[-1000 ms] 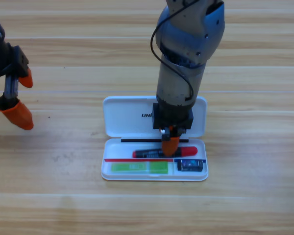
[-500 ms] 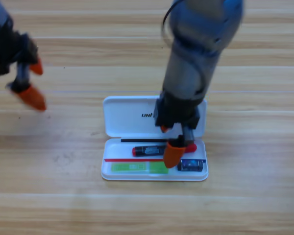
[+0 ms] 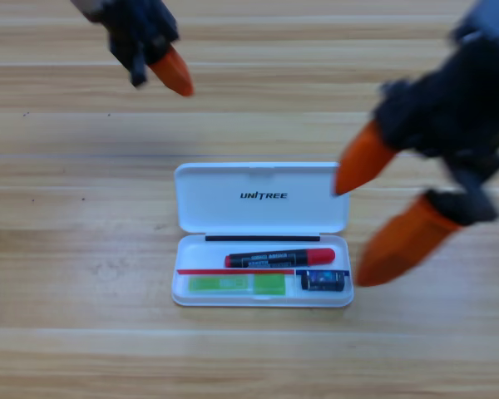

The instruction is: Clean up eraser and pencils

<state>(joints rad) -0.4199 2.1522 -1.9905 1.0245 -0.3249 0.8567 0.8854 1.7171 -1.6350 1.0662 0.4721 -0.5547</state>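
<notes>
1. Worktop (image 3: 83,332): pale wooden boards running left to right; the nearest strip carries nothing but grain.
2. White case (image 3: 263,176), open and flat, a little below the middle of the view. Tray half lies nearer, lid half farther, with "UNITREE" printed on the lid's inner face.
3. Front row of the tray, left compartment: light green pencil (image 3: 236,284), lying lengthwise along the tray's near wall.
4. Front row, right compartment: eraser (image 3: 323,281), a small dark block, just beside the green pencil's right end and close to the tray's right wall.
5. Back row of the tray: black pencil (image 3: 279,258) with red ends, lying lengthwise, parallel to the green one and directly behind it and the eraser. Its right red end reaches near the tray's right wall.
6. Right end effector (image 3: 382,212): large in view at the right side, beside the case's right edge and raised above it. Two orange jaws stand clearly apart, nothing between them; the upper tip overlaps the lid's right corner in the view, the lower tip sits just off the tray's right wall.
7. Left end effector (image 3: 160,60): far side, top left, well apart from the case. Only one orange jaw shows plainly; cannot tell whether its jaws are apart or together.
</notes>
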